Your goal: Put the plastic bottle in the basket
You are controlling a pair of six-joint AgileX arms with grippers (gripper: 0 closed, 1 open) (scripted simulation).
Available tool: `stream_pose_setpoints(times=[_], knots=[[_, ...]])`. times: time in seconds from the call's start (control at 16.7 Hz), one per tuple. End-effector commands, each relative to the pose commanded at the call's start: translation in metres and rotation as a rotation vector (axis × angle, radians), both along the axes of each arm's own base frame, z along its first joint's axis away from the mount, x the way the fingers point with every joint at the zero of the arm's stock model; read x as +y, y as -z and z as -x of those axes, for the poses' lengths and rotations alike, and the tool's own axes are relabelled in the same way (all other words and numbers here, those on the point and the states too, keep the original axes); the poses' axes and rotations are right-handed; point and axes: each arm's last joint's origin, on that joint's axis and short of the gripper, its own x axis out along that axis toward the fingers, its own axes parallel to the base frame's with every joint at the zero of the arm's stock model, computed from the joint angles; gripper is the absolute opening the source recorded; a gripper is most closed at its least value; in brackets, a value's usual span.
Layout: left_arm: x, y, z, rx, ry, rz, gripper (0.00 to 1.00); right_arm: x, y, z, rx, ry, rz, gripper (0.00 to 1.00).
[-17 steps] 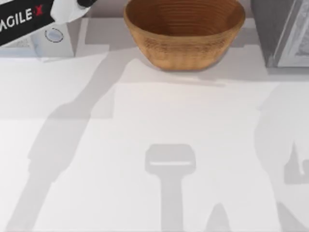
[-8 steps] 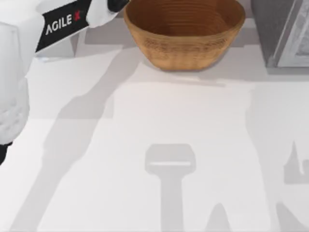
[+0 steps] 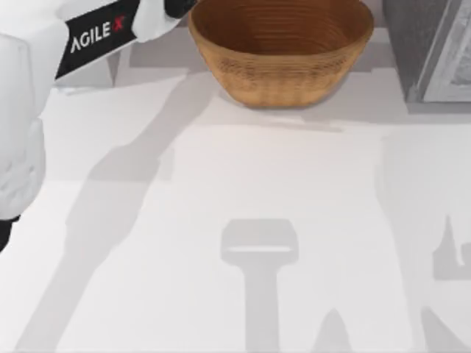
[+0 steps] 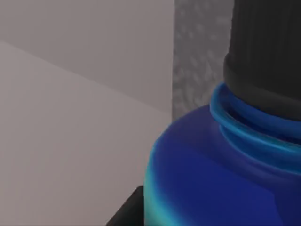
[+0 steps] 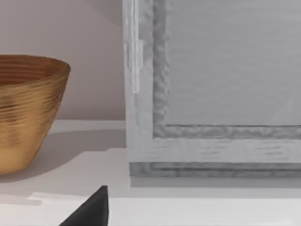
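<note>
The plastic bottle (image 4: 211, 179) sits very close in the left wrist view, with a dark blue shoulder, a turquoise edge, a blue neck ring and a black ribbed cap. My left gripper (image 4: 126, 213) is shut on it, a dark finger pressed against its side. In the top view my left arm reaches across the back left corner, and the left gripper (image 3: 176, 6) is out of sight past the upper edge. The bottle is hidden there. The tan wicker basket stands at the back centre and nothing shows inside it. My right gripper (image 5: 91, 212) stays low near the table, right of the basket (image 5: 23, 113).
A large grey-white framed box (image 3: 434, 51) stands at the back right, close to the basket; it also looms in the right wrist view (image 5: 211, 94). A small white block (image 3: 88, 70) lies under my left arm. Arm shadows cross the white table (image 3: 243, 176).
Over the last second my left arm has swung right and forward toward the basket's left rim. In the last half second it barely moved.
</note>
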Motion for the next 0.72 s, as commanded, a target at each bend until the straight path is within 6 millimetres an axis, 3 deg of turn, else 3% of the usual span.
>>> stream_pose_setpoints(times=[0.54,0.72], knots=[[0.0000,0.0000,0.0000,0.000,0.000,0.000,0.98,0.0000,0.0000,0.0000,0.000,0.000,0.000,1.00],[0.0000,0.0000,0.0000,0.000,0.000,0.000,1.00,0.0000,0.0000,0.0000,0.000,0.000,0.000,1.00]])
